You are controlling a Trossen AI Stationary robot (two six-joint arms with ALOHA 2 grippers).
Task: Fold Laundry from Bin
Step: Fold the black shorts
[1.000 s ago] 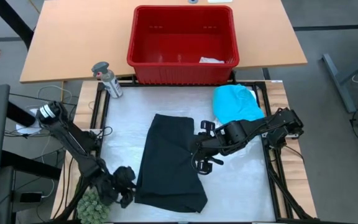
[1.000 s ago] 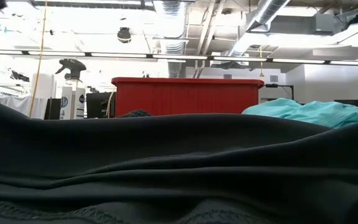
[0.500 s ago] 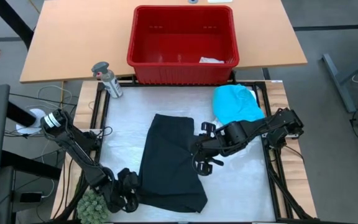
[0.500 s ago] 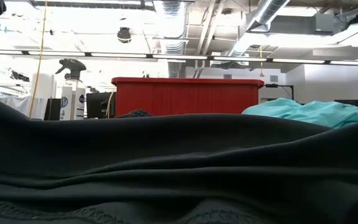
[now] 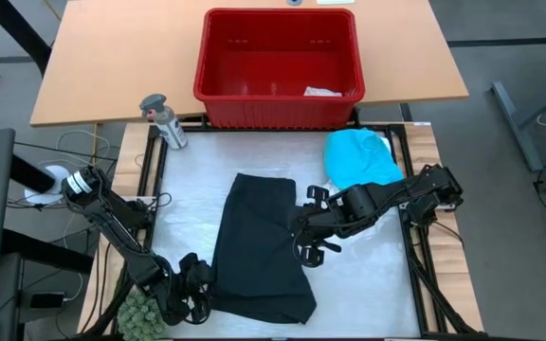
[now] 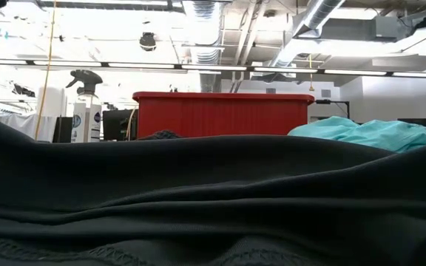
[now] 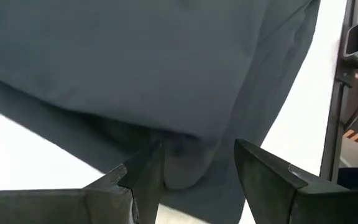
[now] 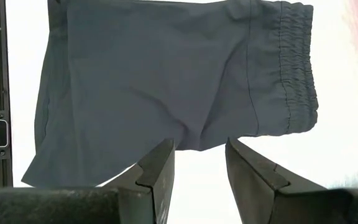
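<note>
A black garment (image 5: 259, 248) with an elastic waistband (image 8: 297, 68) lies spread flat on the white table cover; it fills the low view's foreground (image 6: 213, 199). My left gripper (image 5: 195, 289) is open at the garment's near left corner, low over the table. Its fingers stand on either side of a fold of the garment's edge (image 7: 188, 165). My right gripper (image 5: 303, 242) is open at the garment's right edge, and the cloth (image 8: 197, 140) ends just ahead of its fingertips. A turquoise shirt (image 5: 360, 158) lies folded at the far right. The red bin (image 5: 278, 57) holds a small pale piece (image 5: 322, 92). My left gripper has the black garment's edge fold (image 7: 188, 165) between its open fingers (image 7: 145, 180), slanting down from the table's left. The cloth lies on the table. I cannot tell whether the fingers touch it.
A spray bottle (image 5: 164, 121) stands at the far left corner of the cover. A green knobbly thing (image 5: 140, 308) lies beside my left gripper at the near left. The bin stands on a wooden table beyond the cover. A black metal frame (image 5: 413, 256) borders the cover.
My left gripper has gone a little toward the table's near edge and right, in to the black garment's near left corner. The garment lies as before.
</note>
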